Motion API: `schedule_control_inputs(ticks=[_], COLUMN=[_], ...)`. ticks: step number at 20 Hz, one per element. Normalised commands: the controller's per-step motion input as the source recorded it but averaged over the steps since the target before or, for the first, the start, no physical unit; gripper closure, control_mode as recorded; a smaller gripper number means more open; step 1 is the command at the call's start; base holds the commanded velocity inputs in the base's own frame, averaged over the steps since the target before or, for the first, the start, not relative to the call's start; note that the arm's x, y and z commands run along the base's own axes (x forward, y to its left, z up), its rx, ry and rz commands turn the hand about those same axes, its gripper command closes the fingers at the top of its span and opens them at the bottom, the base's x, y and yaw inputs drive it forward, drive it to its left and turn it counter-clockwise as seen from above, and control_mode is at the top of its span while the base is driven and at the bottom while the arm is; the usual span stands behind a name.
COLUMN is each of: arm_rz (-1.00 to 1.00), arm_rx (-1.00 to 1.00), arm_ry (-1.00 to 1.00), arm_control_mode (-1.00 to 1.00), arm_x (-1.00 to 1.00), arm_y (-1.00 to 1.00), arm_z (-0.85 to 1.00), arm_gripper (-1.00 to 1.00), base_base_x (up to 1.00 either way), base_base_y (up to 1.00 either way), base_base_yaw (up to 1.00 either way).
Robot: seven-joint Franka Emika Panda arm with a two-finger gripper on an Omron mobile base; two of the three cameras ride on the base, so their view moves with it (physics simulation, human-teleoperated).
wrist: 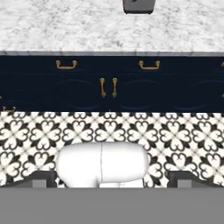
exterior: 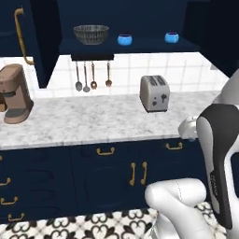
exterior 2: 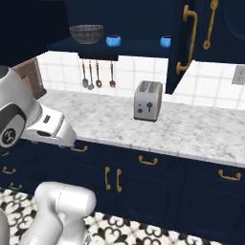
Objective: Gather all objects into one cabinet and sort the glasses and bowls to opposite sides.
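Upper cabinet (exterior: 140, 46): a dark navy wall unit, seen with its doors swung open; one deep shelf is exposed above the counter.
Grey striped bowl (exterior: 91, 34): placed at the left end of the shelf, upright, wide and shallow; also seen from the right base view (exterior 2: 86, 33).
Blue cup, middle (exterior: 124, 39): set just right of the bowl, apart from it, on the same shelf; seen again at (exterior 2: 113, 41).
Blue cup, right (exterior: 171, 37): set near the right end of the shelf, well apart from the other cup; partly cut off by the door edge in the right base view (exterior 2: 165, 41).
Counter (exterior: 93, 121): white-grey marble, running the width of both base views.
Toaster (exterior: 154, 93): silver, two slots, stood on the counter below the shelf; its base is caught at the top edge of the hand view (wrist: 138, 6).
Coffee machine (exterior: 15, 93): brown, placed at the counter's left end.
Hanging utensils (exterior: 93, 74): four spoons and ladles hung on the tiled wall under the cabinet.
Base cabinets (wrist: 109, 87): navy fronts with gold handles, below the counter.
Floor (wrist: 175, 131): black-and-white patterned tile.
Gripper (wrist: 112, 186): pointed down toward floor and base cabinets; nothing is seen between the fingers (wrist: 192, 179), which are spread wide at both lower corners of the hand view.
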Motion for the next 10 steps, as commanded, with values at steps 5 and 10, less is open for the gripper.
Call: schedule_control_inputs(ticks=[5, 10], arm_rz=[0.0, 0.0], arm_rx=[0.0, 0.0], arm_ry=[0.0, 0.0], arm_control_mode=[1.0, 1.0], arm_x=[0.0, 0.0], arm_y=[0.0, 0.0], arm_z=[0.0, 0.0], arm_gripper=[-1.0, -1.0], base_base_x=[-0.23, -0.3], base_base_y=[0.0, 0.04], base_base_yaw=[0.65, 0.98])
